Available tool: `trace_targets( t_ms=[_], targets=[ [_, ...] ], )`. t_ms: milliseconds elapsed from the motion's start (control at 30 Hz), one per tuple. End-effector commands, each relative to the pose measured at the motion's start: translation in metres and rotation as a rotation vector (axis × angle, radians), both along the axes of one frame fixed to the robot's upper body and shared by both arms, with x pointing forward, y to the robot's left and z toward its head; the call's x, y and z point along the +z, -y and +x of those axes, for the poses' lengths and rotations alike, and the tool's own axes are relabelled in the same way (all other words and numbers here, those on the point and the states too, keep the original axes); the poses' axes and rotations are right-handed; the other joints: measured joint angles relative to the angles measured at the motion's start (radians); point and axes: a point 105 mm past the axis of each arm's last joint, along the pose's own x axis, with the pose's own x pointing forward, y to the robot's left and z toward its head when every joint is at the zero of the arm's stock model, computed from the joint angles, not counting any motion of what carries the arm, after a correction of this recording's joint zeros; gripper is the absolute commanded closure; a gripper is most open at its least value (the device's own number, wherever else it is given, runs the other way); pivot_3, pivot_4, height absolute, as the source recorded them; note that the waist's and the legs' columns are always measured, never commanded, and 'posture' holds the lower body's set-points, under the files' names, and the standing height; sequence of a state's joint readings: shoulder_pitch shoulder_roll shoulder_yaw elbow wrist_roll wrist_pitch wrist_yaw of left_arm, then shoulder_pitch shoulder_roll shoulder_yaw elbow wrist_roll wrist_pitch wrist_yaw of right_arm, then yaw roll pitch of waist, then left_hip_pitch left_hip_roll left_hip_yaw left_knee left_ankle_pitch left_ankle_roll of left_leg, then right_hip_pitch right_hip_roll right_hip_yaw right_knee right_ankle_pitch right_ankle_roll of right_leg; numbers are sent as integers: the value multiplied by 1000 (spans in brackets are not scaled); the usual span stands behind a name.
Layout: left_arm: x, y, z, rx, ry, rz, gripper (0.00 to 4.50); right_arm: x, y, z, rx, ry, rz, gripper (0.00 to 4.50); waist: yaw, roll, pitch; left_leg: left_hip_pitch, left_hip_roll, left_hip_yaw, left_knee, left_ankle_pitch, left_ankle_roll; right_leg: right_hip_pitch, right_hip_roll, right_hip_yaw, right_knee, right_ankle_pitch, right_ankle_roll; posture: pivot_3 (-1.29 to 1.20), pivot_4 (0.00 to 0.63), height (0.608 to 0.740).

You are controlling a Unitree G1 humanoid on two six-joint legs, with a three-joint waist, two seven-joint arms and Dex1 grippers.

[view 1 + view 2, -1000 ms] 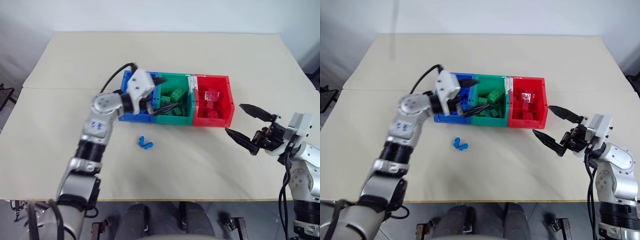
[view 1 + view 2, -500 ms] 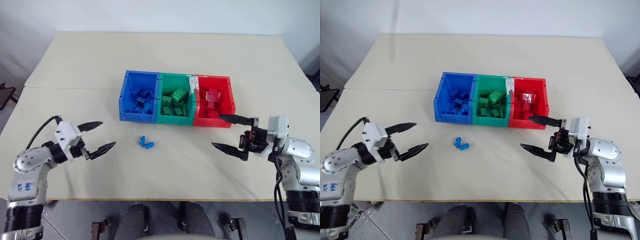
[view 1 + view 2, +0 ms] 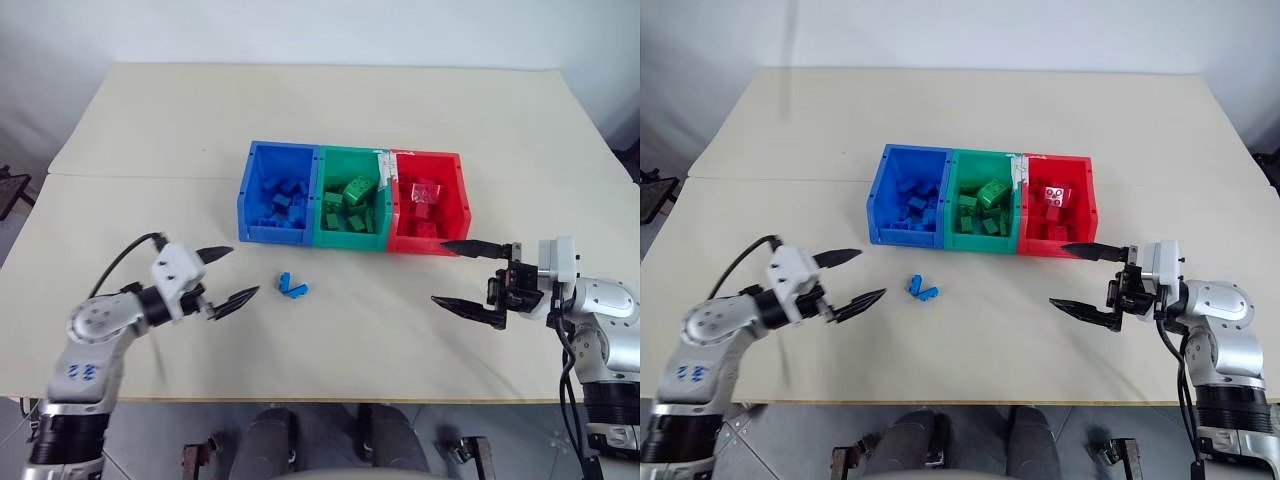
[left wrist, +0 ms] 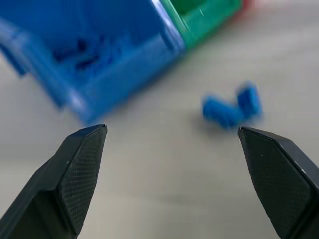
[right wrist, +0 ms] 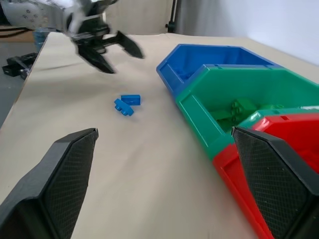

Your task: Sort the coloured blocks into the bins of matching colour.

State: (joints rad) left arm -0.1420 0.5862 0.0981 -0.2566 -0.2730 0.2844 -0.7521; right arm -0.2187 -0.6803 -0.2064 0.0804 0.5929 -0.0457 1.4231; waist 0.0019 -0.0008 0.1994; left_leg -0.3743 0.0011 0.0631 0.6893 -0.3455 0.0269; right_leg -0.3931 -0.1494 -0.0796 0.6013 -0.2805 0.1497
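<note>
Now 2 blue blocks (image 3: pixel 292 287) on table (image 3: pixel 140 130), outside blue bin (image 3: pixel 254 175).

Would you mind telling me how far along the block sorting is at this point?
Mostly done: the blue bin, green bin and red bin each hold matching blocks. Nothing is in hand; left claw and right claw are open and empty. Left: the blue blocks on the table.

Beige table (image 3: pixel 150 130): open all round; obstacles only the joined blue, green and red plastic bins (image 3: pixel 352 205) at centre and two small blue studded bricks (image 3: pixel 291 287) just nearer.
</note>
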Motion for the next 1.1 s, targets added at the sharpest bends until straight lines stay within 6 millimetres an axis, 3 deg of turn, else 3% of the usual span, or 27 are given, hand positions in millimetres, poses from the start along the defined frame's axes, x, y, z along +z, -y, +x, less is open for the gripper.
trace_targets(
  t_ms=[33,300,567,667,1000,1100],
  targets=[
    [3,23,-1,-11,-9,-14,22,12,4,-4,-18,44,-2,0,-5,0,0,0,0,1,0,0,0,0,0,1,0,0,0,0,150,740],
    [-12,29,13,124,-90,3,22,15,0,-8,-38,50,7,0,-1,0,0,1,0,2,-1,1,0,0,1,1,0,0,0,0,150,740],
    [-27,31,11,145,-150,46,22,14,-1,-9,-55,52,12,0,2,0,0,2,0,2,-1,1,0,1,0,1,0,0,0,0,150,740],
    [-33,30,9,139,-185,66,599,15,-1,-8,-59,56,15,0,2,0,0,3,0,2,-1,1,0,1,0,2,0,0,0,0,150,740],
    [-42,16,1,169,-219,112,3623,17,-3,-11,-26,45,6,0,-3,1,0,4,1,2,-1,1,-1,1,0,3,0,0,0,0,150,740],
    [-42,16,0,166,-218,110,3623,17,-4,-11,-20,42,3,0,-2,1,0,5,1,2,-1,1,-1,1,0,3,-1,0,-1,0,150,740]
  ],
)
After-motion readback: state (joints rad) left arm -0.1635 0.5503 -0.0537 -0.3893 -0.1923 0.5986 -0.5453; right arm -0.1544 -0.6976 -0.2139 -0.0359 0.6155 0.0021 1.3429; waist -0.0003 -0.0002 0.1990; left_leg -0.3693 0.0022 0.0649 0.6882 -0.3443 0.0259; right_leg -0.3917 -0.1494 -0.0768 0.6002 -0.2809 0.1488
